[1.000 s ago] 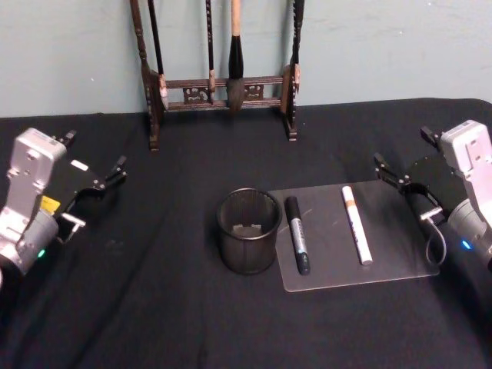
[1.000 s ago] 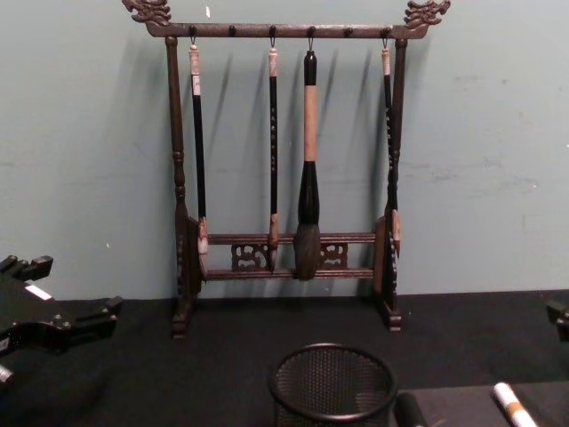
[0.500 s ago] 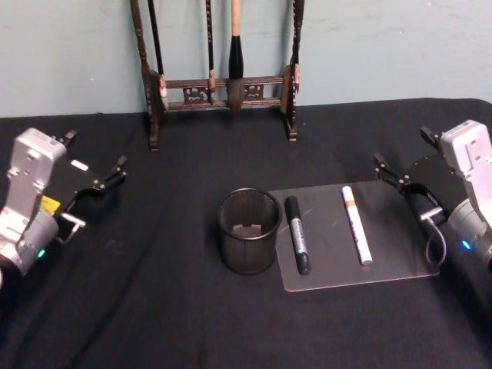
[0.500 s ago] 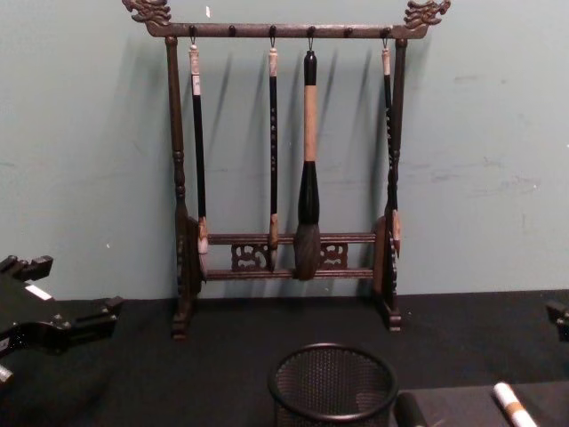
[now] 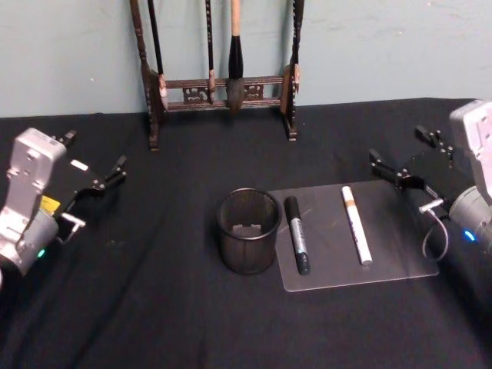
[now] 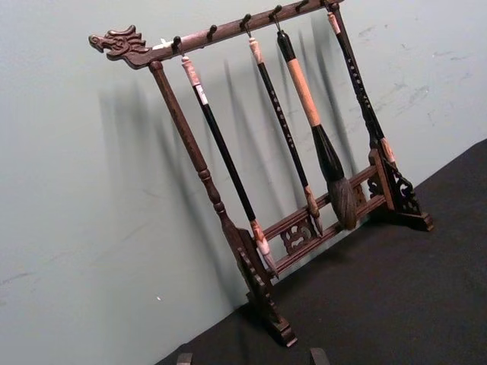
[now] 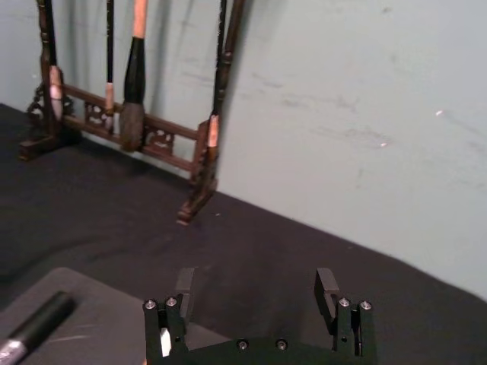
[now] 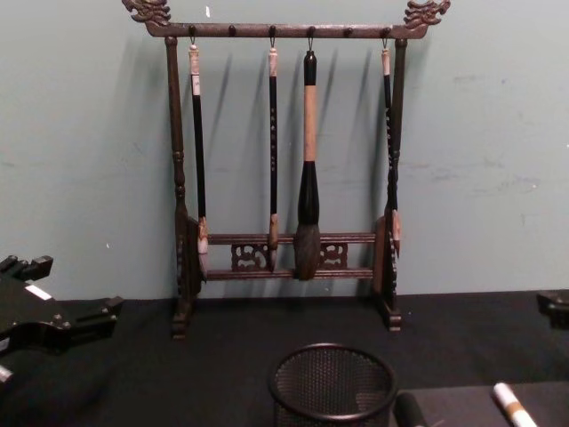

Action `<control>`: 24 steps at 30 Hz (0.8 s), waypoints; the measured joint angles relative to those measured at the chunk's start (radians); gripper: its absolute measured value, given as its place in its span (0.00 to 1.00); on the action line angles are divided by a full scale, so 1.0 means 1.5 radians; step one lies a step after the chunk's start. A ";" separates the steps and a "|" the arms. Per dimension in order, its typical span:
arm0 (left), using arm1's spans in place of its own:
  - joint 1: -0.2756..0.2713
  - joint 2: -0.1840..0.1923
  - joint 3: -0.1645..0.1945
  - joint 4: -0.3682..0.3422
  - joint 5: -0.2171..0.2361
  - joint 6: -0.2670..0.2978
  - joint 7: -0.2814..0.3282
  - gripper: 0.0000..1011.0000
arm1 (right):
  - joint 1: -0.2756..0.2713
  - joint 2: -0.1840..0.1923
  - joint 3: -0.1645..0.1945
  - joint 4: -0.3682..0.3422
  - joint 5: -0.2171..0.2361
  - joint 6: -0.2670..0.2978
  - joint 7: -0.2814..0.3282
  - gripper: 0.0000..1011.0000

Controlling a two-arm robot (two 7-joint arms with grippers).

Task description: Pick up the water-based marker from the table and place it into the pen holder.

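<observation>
The pen holder (image 5: 247, 231), a round black mesh cup, stands at the table's middle; its rim (image 8: 332, 384) shows low in the chest view. Right of it, two markers lie on a clear mat (image 5: 400, 246): a black marker (image 5: 297, 234) closest to the cup and a white marker (image 5: 356, 224) with a brown band. I cannot tell which one is the water-based marker. My right gripper (image 5: 398, 146) hovers open beyond the mat's far right corner, holding nothing; its wrist view shows the spread fingers (image 7: 185, 280) and the black marker's end (image 7: 34, 325). My left gripper (image 5: 96, 154) is parked open at the far left.
A tall dark wooden brush rack (image 5: 219, 84) with several hanging brushes stands at the table's back against the green wall (image 8: 480, 133). Black cloth (image 5: 154, 307) covers the table, with bare room in front of and left of the cup.
My right gripper has risen a little and shifted slightly back. The left arm, the markers and the cup have not moved.
</observation>
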 joint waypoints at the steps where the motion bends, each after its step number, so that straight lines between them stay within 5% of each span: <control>1: 0.000 0.000 0.000 0.000 0.000 0.000 0.000 0.99 | 0.000 0.000 0.001 -0.005 0.004 0.012 0.004 0.99; 12: 0.000 0.000 0.000 0.000 0.000 0.000 0.000 0.99 | 0.016 -0.022 0.005 -0.057 0.055 0.208 0.041 0.99; 24: 0.000 0.000 0.000 0.000 0.000 0.000 0.000 0.99 | 0.034 -0.077 0.000 -0.051 0.057 0.328 0.011 0.99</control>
